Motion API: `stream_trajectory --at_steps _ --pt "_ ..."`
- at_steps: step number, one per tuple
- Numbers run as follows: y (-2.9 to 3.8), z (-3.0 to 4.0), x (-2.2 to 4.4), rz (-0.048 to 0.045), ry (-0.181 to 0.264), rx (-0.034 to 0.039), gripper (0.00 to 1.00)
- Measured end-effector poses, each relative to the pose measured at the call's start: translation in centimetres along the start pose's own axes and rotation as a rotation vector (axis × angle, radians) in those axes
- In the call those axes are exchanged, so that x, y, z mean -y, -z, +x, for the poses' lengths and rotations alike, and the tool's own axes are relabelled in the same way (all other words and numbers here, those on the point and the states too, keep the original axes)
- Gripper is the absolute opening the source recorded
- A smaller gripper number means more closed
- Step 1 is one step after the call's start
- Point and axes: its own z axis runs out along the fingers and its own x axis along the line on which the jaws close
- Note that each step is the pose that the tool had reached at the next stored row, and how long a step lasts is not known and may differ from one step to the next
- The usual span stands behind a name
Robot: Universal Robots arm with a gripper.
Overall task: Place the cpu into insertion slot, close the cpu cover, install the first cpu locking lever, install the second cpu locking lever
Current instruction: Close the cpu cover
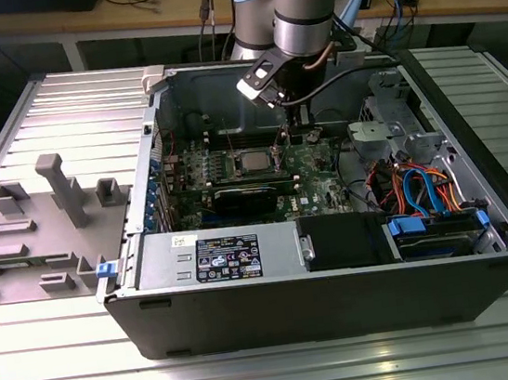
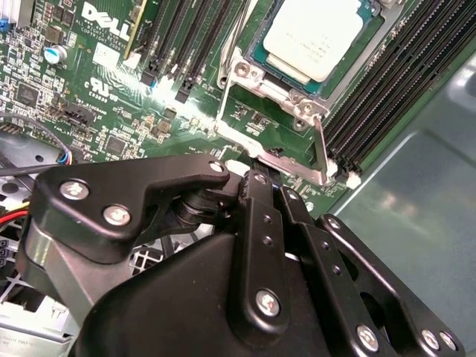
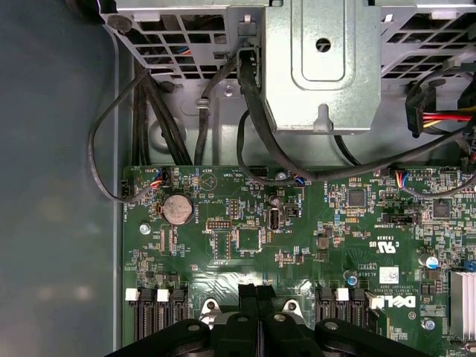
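Near the cpu point(image 1: 252, 162), at three o'clock in the exterior view, my gripper point(image 1: 294, 138) is pinched together. The cover point(image 2: 290, 162) looks thin and stiff; hold its edge.

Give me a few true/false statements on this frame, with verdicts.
1. The cpu sits in the insertion slot. True.
2. The gripper holds the cpu. False: the cpu lies in the slot, apart from the gripper.
3. The computer case is closed. False: its side is open and the arm reaches in.
4. A round coin cell sits on the motherboard. True.
5. The motherboard is red. False: it is green.
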Motion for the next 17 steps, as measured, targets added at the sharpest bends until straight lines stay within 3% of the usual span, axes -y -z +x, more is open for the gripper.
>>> stream_trajectory --at_steps 17 --pt "0.01 0.00 0.62 0.0000 0.000 0.0000 0.11"
